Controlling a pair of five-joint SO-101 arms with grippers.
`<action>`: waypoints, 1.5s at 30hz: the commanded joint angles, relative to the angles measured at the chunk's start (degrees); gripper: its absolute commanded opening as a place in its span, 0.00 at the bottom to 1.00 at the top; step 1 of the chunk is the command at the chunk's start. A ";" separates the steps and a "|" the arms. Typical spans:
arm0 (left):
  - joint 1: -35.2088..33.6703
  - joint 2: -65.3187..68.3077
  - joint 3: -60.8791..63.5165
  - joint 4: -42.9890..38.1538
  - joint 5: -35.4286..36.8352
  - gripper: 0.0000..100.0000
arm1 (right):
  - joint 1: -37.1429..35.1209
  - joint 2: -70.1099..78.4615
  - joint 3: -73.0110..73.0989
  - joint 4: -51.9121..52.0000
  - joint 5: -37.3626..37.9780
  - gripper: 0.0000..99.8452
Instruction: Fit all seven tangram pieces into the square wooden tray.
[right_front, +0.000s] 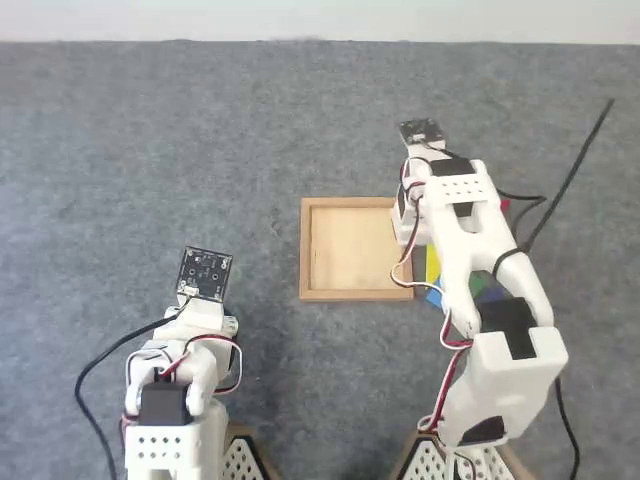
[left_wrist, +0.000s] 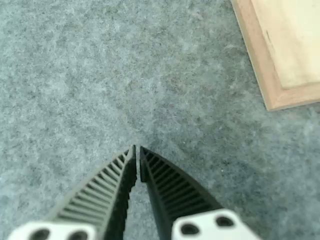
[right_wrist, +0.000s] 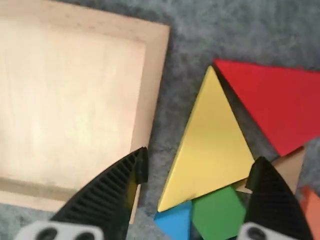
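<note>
Nearest us, we are holding our left gripper (left_wrist: 137, 148) pinched shut over the grey carpet (left_wrist: 75, 75), near a corner of the wooden tray (left_wrist: 265, 75). Farther out, we are holding our right gripper (right_wrist: 200, 159) spread wide, its fingers straddling the yellow triangle (right_wrist: 212, 130), which is lying on the carpet just beside the tray's rim. A red triangle (right_wrist: 275, 105), a green piece (right_wrist: 217, 212), a blue piece (right_wrist: 175, 222) and a tan piece (right_wrist: 292, 167) are crowding around it, all lying outside the tray.
</note>
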 joint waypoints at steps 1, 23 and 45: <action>-0.18 -1.14 -0.66 0.26 0.53 0.01 | 2.51 -0.57 0.44 -2.33 -1.49 0.33; -0.18 -1.14 -0.66 0.26 0.53 0.01 | 2.24 3.91 2.81 -5.49 1.67 0.33; -0.18 -1.14 -0.66 0.26 0.53 0.01 | 2.51 3.21 1.23 -4.35 1.32 0.14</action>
